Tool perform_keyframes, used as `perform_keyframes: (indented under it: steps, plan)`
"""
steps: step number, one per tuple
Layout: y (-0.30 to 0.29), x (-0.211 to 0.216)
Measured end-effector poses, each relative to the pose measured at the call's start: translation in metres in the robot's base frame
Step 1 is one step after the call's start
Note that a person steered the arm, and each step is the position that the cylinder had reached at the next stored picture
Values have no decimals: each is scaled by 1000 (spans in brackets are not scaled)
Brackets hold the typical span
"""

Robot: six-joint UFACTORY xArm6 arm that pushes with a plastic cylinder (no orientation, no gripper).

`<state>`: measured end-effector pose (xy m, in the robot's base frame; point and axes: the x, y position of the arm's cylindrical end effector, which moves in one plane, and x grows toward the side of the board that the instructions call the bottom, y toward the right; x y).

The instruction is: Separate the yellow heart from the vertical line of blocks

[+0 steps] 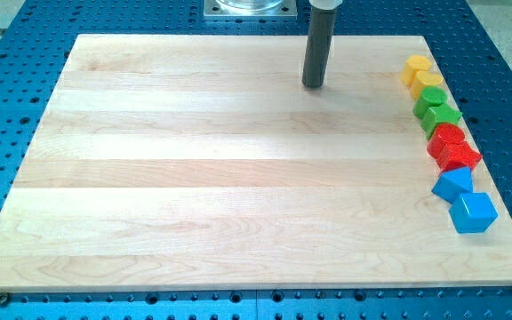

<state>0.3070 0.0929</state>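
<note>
The yellow heart (429,83) lies near the top of a vertical line of blocks along the view's right edge of the surface (194,178), just below a second yellow block (415,68) and touching or nearly touching the green blocks (436,107) beneath it. Red blocks (452,148) and blue blocks (466,201) complete the line downward. The heart appears small, rigid and light; on smooth pale wood it should slide readily, and may rotate if pushed off-centre. There are no fingers on this arm, hence nothing to open or close: contact is by my tip (314,85), which stands well to the view's left of the heart. The likely contact face is the heart's right side, close to the board's edge. Leftward the board offers ample room.
</note>
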Motion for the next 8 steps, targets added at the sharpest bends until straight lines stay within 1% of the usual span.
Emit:
perform_keyframes:
  steps: [1,2,3,4,5,6,7,8]
  plan:
    - [6,0]
    - [42,-32]
    - [117,-75]
    - [181,-102]
    - [228,-111]
    - [253,-90]
    - [244,-39]
    - [231,-6]
